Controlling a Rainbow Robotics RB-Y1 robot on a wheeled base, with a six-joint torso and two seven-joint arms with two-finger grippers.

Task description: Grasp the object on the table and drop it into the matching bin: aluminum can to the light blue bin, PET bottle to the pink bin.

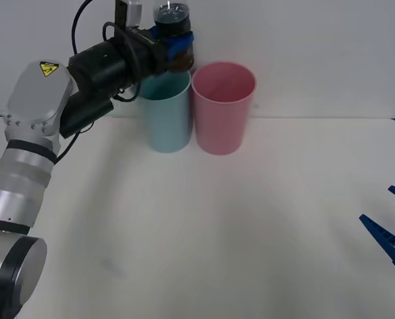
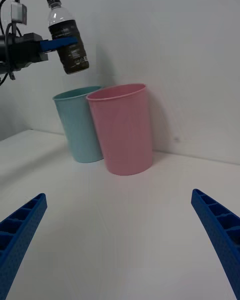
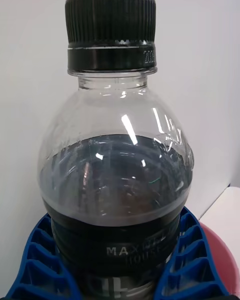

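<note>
The PET bottle [image 1: 173,36], clear with dark liquid and a black cap, hangs high in the air with my left gripper [image 1: 178,48] shut around its body. It is above the right rim of the light blue bin [image 1: 165,113], close to the pink bin [image 1: 224,106]. The right wrist view shows the bottle [image 2: 70,40] slightly tilted over the light blue bin [image 2: 77,125], beside the pink bin [image 2: 122,130]. Up close, blue fingers [image 3: 35,260] clasp the bottle [image 3: 115,170], and the pink bin [image 3: 222,260] lies lower, off to the right. My right gripper [image 1: 376,203] rests open, in the air at the table's right edge.
The two bins stand touching at the back of the white table [image 1: 217,232], against a plain wall. The tabletop in front of them is bare, between the left arm and the right gripper [image 2: 120,245].
</note>
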